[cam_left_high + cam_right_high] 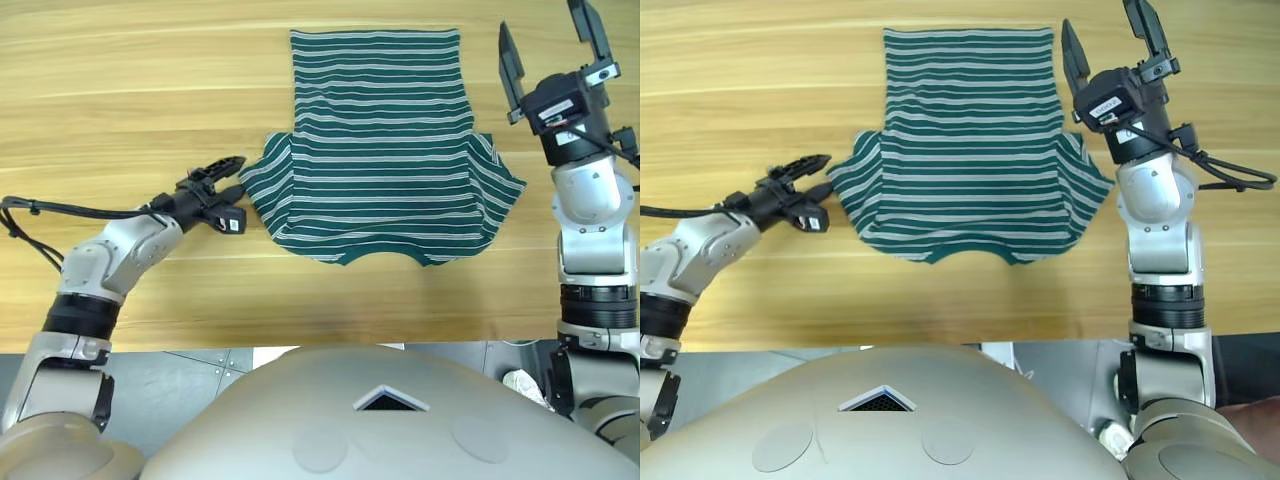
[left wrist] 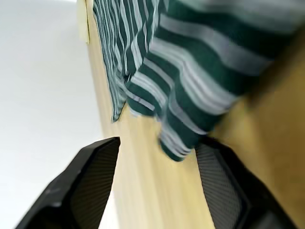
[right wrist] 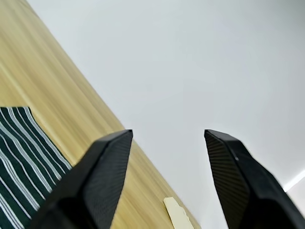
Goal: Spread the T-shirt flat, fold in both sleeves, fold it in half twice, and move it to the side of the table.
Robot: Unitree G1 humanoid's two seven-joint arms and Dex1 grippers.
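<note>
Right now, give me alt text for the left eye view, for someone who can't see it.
A green striped T-shirt lies spread flat on a wooden table, collar toward the robot. The left pincer, open, sits low at the edge of the left sleeve. The right pincer, also open, is raised beside the right sleeve.

A grey tiled floor (image 1: 200,372) runs below the near edge of the wooden table (image 1: 120,90), with something white and crumpled (image 1: 522,386) lying on it. Past the table's far edge stands a plain white wall (image 3: 190,71). A pale patch (image 3: 177,213) sits on that edge.
</note>
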